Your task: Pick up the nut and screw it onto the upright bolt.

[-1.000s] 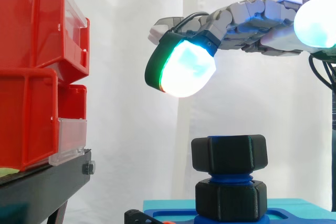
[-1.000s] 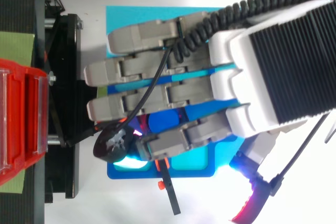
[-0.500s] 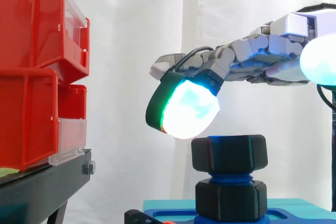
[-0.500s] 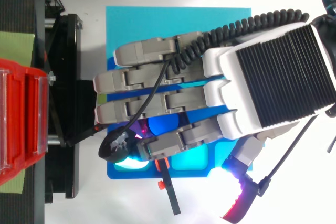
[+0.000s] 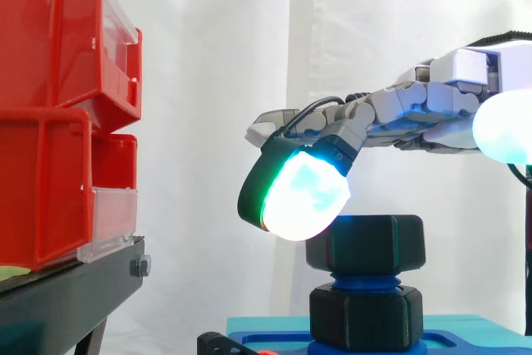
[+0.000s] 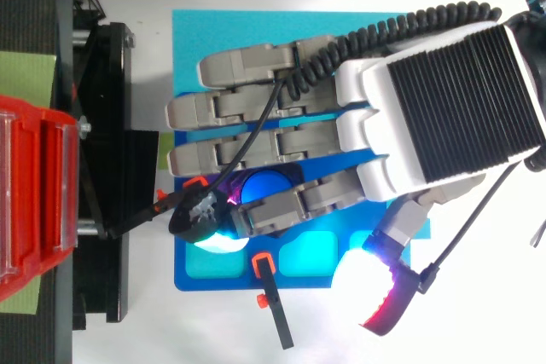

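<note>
The hand (image 5: 432, 110) has come down. A moment ago its glowing pad (image 5: 303, 201) hung high above the bolt (image 5: 363, 280). Now the pad is low, just left of the bolt's top in the side view. It is right at the upper edge of the nut (image 5: 366, 243). Whether it touches the nut cannot be told.

The fingers are stretched out flat over the bolt and hold nothing.

The black nut already sits on top of the bolt. A second black block (image 5: 364, 315) sits lower on the bolt, and a blue base (image 6: 256, 31) lies under the bolt.

The bolt stands straight up, so its long line runs up and down. The nut lies flat, with its hole facing up and its flat sides facing out.

It looks like the hand is about to take the nut. It then likely needs to turn the nut down the bolt.
</note>
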`<state>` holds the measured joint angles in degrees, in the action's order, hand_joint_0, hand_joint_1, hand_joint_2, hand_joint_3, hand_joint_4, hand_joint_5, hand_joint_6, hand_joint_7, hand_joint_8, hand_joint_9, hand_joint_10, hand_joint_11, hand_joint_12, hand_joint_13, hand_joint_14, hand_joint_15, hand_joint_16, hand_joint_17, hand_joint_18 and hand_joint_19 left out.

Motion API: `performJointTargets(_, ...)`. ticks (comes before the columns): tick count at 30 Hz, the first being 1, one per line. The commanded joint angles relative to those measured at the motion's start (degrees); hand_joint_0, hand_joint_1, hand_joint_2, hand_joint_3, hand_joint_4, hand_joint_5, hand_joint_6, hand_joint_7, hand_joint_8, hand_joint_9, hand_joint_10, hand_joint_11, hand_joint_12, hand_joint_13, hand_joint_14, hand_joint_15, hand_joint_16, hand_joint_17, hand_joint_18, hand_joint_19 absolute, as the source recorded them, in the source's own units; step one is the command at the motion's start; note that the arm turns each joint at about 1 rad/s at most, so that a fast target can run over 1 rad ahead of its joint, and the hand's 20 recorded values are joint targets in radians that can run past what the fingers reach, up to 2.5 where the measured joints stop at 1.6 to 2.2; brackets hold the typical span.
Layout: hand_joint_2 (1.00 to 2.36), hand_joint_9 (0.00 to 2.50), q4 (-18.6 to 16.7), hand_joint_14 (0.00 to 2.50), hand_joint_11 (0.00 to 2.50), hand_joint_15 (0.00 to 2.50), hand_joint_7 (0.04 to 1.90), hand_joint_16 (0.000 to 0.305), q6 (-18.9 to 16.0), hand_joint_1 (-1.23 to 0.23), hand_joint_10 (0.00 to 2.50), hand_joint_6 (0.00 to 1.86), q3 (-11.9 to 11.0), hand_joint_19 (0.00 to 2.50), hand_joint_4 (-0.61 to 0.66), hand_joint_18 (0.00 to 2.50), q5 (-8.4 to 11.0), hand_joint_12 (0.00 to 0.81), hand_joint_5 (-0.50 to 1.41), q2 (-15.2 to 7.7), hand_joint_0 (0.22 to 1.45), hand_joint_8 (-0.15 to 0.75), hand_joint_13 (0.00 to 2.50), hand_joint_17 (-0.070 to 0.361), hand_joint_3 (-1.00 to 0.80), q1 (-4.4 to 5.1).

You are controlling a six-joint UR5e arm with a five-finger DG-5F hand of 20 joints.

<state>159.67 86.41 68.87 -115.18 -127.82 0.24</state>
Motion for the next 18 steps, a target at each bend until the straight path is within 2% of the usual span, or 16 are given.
performJointTargets(1, 1.00, 0.00, -0.77, 0.00, 0.00, 0.00, 0.59, 0.045, 0.07, -0.04, 0.00, 0.50, 0.04, 0.00, 0.01, 0.00, -0.40, 0.323, -0.24, -0.06, 0.45, 0.156, 0.00, 0.101, -0.50, -0.24)
performJointTargets(6, 1.00, 0.00, -0.86, 0.00, 0.00, 0.00, 0.65, 0.041, 0.16, -0.08, 0.00, 0.50, 0.04, 0.00, 0.08, 0.00, -0.93, 0.304, -0.22, 0.03, 0.46, 0.184, 0.00, 0.092, -0.50, -0.77)
performJointTargets(12, 1.00, 0.12, -0.42, 0.00, 0.00, 0.00, 0.69, 0.035, 0.86, -0.13, 0.00, 0.50, 0.04, 0.00, 0.14, 0.00, -2.33, 0.275, -0.18, 0.03, 0.47, 0.213, 0.00, 0.079, -0.50, -1.82)
performJointTargets(18, 1.00, 0.41, -0.42, 0.00, 0.00, 0.00, 0.80, 0.026, 1.21, -0.21, 0.00, 0.50, 0.04, 0.00, 0.24, 0.00, -2.95, 0.233, -0.11, 0.03, 0.48, 0.250, 0.16, 0.057, -0.50, -2.61)
